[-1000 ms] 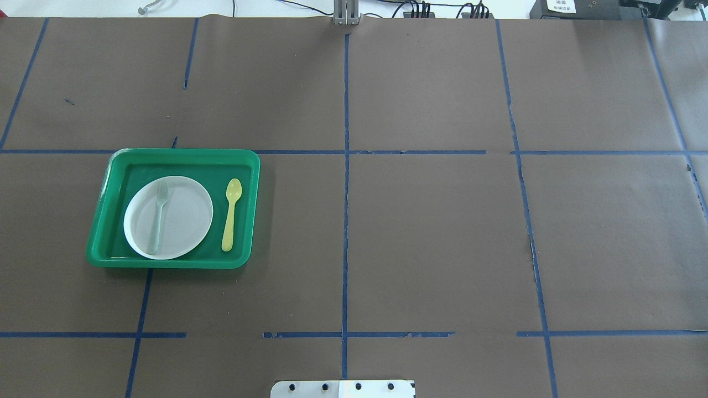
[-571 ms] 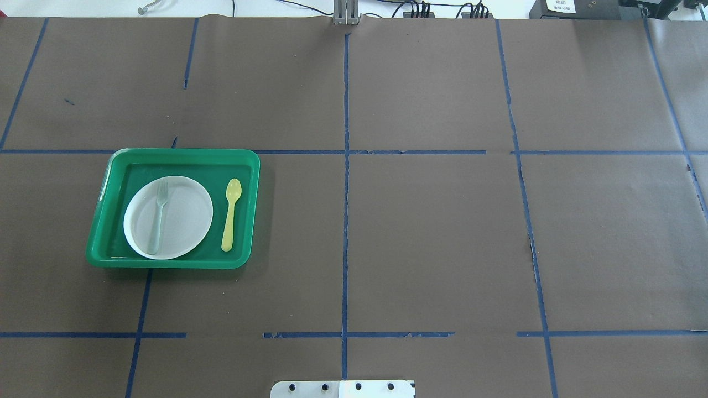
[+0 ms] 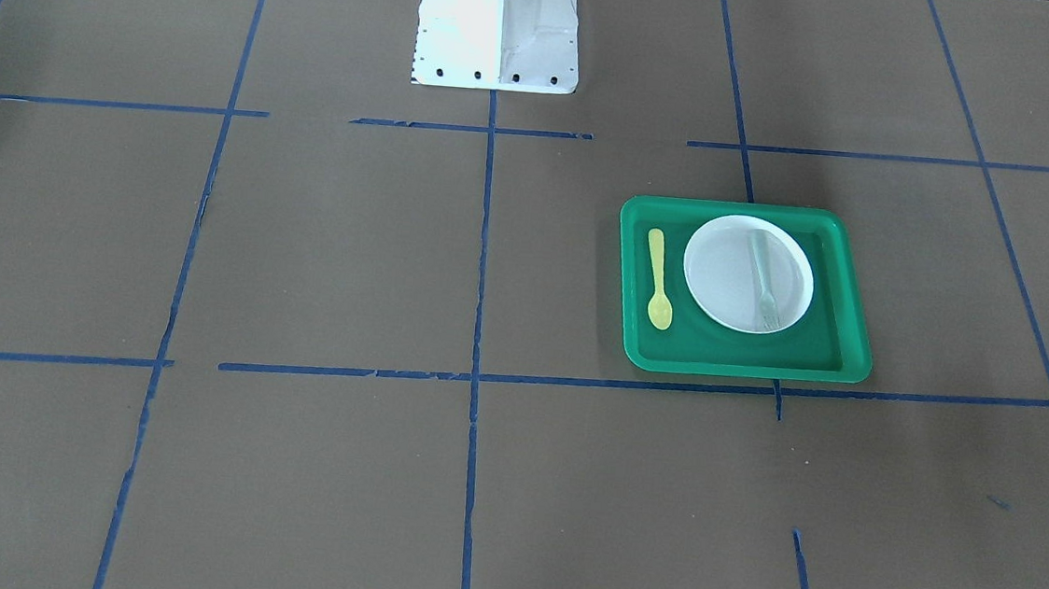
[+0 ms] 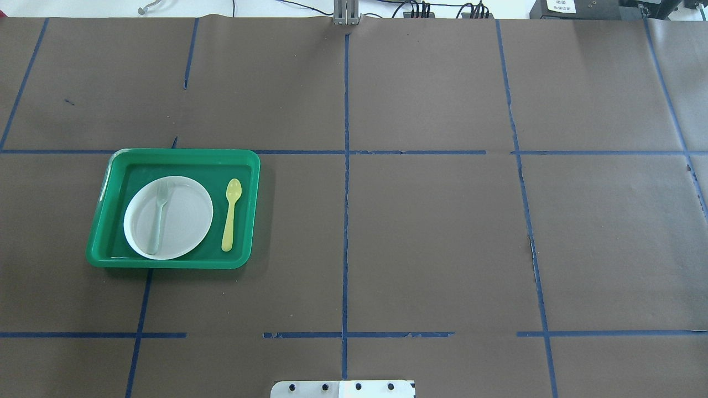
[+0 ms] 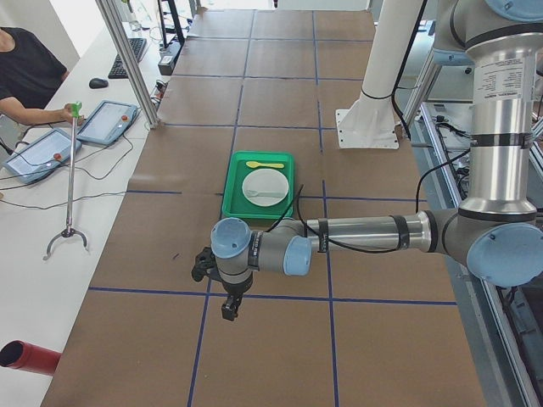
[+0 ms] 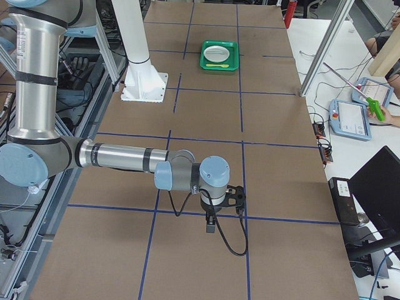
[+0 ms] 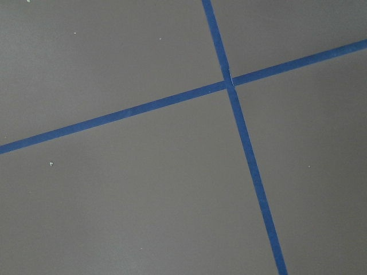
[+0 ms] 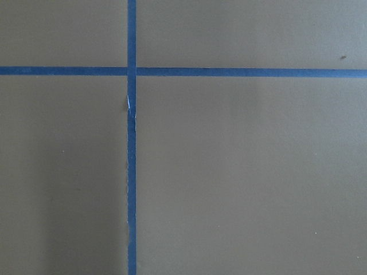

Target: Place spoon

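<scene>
**Item 1: spoon** (image 4: 231,215). Yellow. It lies flat on the floor of the green tray (image 4: 177,262), just beside the white plate (image 4: 188,224) and not touching it. The handle runs roughly parallel to the pale fork (image 4: 160,218) that rests on the plate. The bowl end points away from the robot. Nothing holds the spoon.

**Item 2: left gripper** (image 5: 227,307). It hangs pointing down over the brown table (image 4: 442,232). Its wrist camera shows a crossing of blue tape lines (image 7: 229,86) beneath it. The gripper appears only in the view from the table's end, so I cannot tell whether it is released or clenched. The spoon lies well apart from it, further along the table, on the tray's far side, with the plate between gripper and spoon.

**Item 3: right gripper** (image 6: 210,224). It also points down above the table, over another tape crossing. It too appears only in an end view, so I cannot tell its state. The spoon lies well apart from it, much farther off than from the left gripper. Here the spoon is on the side of the tray nearer this gripper, with the plate beyond it.

**Item 4: change against the earlier overhead frames.** None is noted. The spoon, fork, plate and tray occupy the same spots at the same angles as a second ago.
</scene>
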Robot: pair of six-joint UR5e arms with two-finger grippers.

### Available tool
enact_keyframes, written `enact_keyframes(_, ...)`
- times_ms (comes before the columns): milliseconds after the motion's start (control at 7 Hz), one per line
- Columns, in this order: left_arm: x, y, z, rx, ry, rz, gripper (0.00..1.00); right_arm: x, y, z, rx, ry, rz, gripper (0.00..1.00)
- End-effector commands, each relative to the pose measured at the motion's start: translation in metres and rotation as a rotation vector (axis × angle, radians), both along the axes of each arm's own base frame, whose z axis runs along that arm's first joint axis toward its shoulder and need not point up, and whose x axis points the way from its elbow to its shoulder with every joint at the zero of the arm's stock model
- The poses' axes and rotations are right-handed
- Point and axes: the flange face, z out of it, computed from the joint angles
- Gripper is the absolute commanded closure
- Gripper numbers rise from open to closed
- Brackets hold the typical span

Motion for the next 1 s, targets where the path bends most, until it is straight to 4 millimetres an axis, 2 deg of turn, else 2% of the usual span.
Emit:
enact_keyframes(0,-0.001,-0.002,-0.011,-0.034,0.048,-0.044,0.0,0.0,0.0,0.0,0.001,0.0,-0.001,0.0)
enact_keyframes(286,-0.001,-0.003,-0.037,-0.086,0.045,-0.048,0.0,0.0,0.0,0.0,0.002,0.0,0.0,0.0)
enact_keyframes(857,-0.002,0.002,-0.038,-0.102,0.04,-0.047,0.0,0.0,0.0,0.0,0.001,0.0,-0.001,0.0)
